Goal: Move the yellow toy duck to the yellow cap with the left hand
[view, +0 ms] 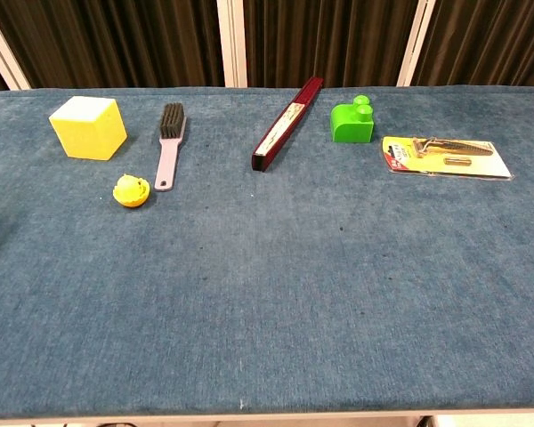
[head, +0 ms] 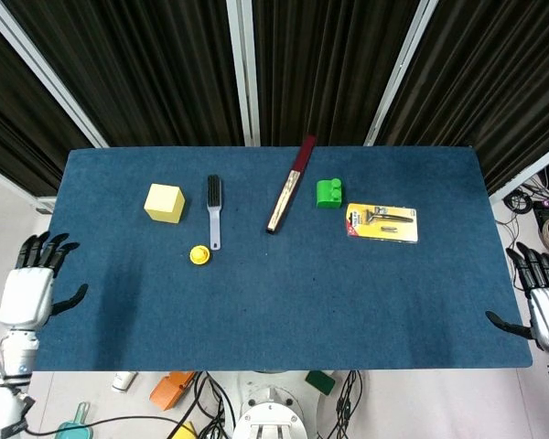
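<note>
A small yellow toy duck (head: 199, 254) (view: 131, 191) lies on the blue table just left of the brush handle. It looks like it sits on a round yellow base, but I cannot tell the duck and the yellow cap apart. My left hand (head: 27, 288) hangs beyond the table's left edge, fingers spread and holding nothing, far from the duck. My right hand (head: 542, 306) is off the right edge, also spread and holding nothing. Neither hand shows in the chest view.
A yellow cube (head: 164, 202) (view: 88, 126) stands behind the duck. A grey brush (head: 214, 211) (view: 168, 144), a dark red flat box (head: 290, 184) (view: 287, 123), a green block (head: 328, 192) (view: 352, 121) and a packaged razor (head: 382, 222) (view: 445, 157) lie along the far half.
</note>
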`<move>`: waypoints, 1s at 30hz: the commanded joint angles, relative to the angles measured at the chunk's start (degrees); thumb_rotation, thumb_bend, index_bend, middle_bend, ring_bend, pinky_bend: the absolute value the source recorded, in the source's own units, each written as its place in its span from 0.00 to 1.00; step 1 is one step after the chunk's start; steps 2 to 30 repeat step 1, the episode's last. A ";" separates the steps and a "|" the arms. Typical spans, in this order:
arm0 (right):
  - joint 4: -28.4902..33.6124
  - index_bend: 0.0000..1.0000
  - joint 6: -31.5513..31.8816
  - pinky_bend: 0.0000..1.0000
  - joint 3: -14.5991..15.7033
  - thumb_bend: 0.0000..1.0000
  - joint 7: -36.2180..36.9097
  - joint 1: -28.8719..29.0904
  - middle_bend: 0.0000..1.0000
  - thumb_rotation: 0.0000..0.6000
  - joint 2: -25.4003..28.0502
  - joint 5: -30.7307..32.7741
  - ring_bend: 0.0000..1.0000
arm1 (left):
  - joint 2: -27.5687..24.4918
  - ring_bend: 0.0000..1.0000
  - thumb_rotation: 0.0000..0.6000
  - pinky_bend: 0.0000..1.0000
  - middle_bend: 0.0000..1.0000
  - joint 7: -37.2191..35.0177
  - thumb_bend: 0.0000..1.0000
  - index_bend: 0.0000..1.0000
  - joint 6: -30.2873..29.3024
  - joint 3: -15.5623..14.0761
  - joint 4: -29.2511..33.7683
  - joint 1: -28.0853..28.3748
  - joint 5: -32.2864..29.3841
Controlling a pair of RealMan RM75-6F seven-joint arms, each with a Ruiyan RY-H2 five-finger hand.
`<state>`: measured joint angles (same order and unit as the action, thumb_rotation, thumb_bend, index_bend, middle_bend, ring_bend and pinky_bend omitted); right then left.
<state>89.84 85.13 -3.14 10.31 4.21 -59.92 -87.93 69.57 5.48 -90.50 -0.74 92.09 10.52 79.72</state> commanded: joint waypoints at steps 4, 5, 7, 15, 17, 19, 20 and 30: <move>0.26 0.00 0.19 0.02 -0.01 0.22 -0.47 0.07 0.00 1.00 -0.17 -0.29 0.00 | -2.35 0.04 1.00 0.00 0.13 -2.45 0.25 0.21 -4.17 -2.08 0.24 -4.12 2.18; 0.26 0.00 0.19 0.02 -0.01 0.22 -0.47 0.07 0.00 1.00 -0.17 -0.29 0.00 | -2.35 0.04 1.00 0.00 0.13 -2.45 0.25 0.21 -4.17 -2.08 0.24 -4.12 2.18; 0.26 0.00 0.19 0.02 -0.01 0.22 -0.47 0.07 0.00 1.00 -0.17 -0.29 0.00 | -2.35 0.04 1.00 0.00 0.13 -2.45 0.25 0.21 -4.17 -2.08 0.24 -4.12 2.18; 0.26 0.00 0.19 0.02 -0.01 0.22 -0.47 0.07 0.00 1.00 -0.17 -0.29 0.00 | -2.35 0.04 1.00 0.00 0.13 -2.45 0.25 0.21 -4.17 -2.08 0.24 -4.12 2.18; 0.26 0.00 0.19 0.02 -0.01 0.22 -0.47 0.07 0.00 1.00 -0.17 -0.29 0.00 | -2.35 0.04 1.00 0.00 0.13 -2.45 0.25 0.21 -4.17 -2.08 0.24 -4.12 2.18; 0.26 0.00 0.19 0.02 -0.01 0.22 -0.47 0.07 0.00 1.00 -0.17 -0.29 0.00 | -2.35 0.04 1.00 0.00 0.13 -2.45 0.25 0.21 -4.17 -2.08 0.24 -4.12 2.18; 0.26 0.00 0.19 0.02 -0.01 0.22 -0.47 0.07 0.00 1.00 -0.17 -0.29 0.00 | -2.35 0.04 1.00 0.00 0.13 -2.45 0.25 0.21 -4.17 -2.08 0.24 -4.12 2.18; 0.26 0.00 0.19 0.02 -0.01 0.22 -0.47 0.07 0.00 1.00 -0.17 -0.29 0.00 | -2.35 0.04 1.00 0.00 0.13 -2.45 0.25 0.21 -4.17 -2.08 0.24 -4.12 2.18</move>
